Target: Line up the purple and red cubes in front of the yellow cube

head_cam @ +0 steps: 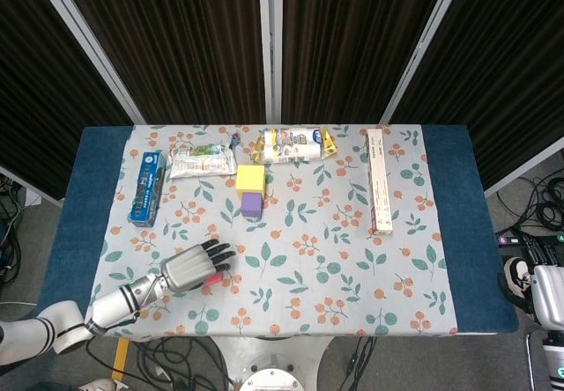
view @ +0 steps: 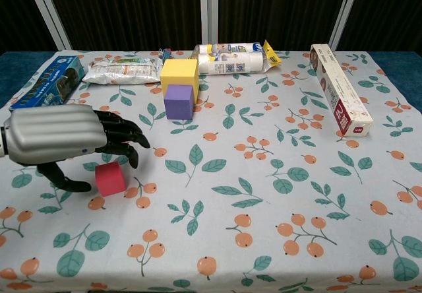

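Note:
The yellow cube (view: pixel 179 72) (head_cam: pixel 251 178) sits at the back middle of the flowered cloth, with the purple cube (view: pixel 179 101) (head_cam: pixel 252 203) touching its front. The red cube (view: pixel 110 178) (head_cam: pixel 212 279) lies at the front left. My left hand (view: pixel 62 136) (head_cam: pixel 189 267) hovers over it, fingers apart and stretched above the cube, thumb down at its left side; I see no grip on it. In the head view the hand hides most of the red cube. My right hand is at the right edge of the head view.
Along the back edge lie a blue box (view: pixel 46 86), a silver packet (view: pixel 125 70) and a white wrapped roll (view: pixel 232 58). A long white carton (view: pixel 339 97) runs down the right side.

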Robot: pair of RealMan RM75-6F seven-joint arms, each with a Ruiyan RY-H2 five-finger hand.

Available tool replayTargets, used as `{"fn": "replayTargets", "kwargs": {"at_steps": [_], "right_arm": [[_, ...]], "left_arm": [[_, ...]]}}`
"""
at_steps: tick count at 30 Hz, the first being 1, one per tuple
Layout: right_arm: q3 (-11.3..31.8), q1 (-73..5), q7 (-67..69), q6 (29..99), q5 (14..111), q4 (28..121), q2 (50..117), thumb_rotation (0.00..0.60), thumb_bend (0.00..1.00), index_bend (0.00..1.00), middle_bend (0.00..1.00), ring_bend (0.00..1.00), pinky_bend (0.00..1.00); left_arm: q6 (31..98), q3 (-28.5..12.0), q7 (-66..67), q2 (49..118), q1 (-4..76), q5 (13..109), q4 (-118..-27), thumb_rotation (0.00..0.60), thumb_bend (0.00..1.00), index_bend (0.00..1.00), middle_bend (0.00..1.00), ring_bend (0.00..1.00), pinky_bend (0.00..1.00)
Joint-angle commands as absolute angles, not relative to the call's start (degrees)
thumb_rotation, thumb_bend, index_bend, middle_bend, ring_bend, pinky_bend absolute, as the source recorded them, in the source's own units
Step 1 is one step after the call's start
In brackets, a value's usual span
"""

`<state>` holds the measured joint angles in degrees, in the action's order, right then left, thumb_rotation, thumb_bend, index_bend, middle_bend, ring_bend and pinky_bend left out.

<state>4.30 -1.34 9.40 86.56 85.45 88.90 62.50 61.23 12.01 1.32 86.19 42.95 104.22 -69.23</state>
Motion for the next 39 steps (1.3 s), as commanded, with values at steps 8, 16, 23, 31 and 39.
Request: {"fn": "replayTargets", "kwargs": {"at_steps": [8,16,23,31,39], "right_arm": [[4.31,-1.34,9.12,86.58,85.33,89.23,62.47,0.600,0.29,0.09,0.15,0.13,0.24],[4.30,-1.34,8.99,86.70,85.41,89.48,62.28,0.600,0.29,0.09,0.15,0.13,0.24],[4.27,-1.04,9.00,87.19,85.40,89.57,62.00,0.600,0.29,0.09,0.15,0.13,0.24],[4.25,-0.66,9.18,87.61,85.22,89.48,61.91,0.600,0.29,0.09,0.15,0.13,0.24],[4.25,-0.37,9.46,87.63,84.76,89.12,62.01,0.600,0.29,0.09,0.15,0.13,0.24]], "left_arm": [[61.35,12.18,-0.68,86.81,42.63,104.59,-68.10,0.600,0.36,0.45,0.25,0.14,0.20],[61.83,11.95,-2.14,87.14,42.55,104.77,-67.40,0.600,0.42,0.51,0.25,0.14,0.20],[65.10,8.58,-3.16,85.56,43.50,104.30,-68.05,0.600,0.42,0.51,0.25,0.14,0.20],[62.93,3.82,-2.92,88.41,49.56,105.22,-64.59,0.600,0.42,0.51,0.18,0.10,0.20],[58.34,2.06,-2.48,92.67,55.73,106.14,-59.72,0.600,0.42,0.50,0.13,0.08,0.19]]}}
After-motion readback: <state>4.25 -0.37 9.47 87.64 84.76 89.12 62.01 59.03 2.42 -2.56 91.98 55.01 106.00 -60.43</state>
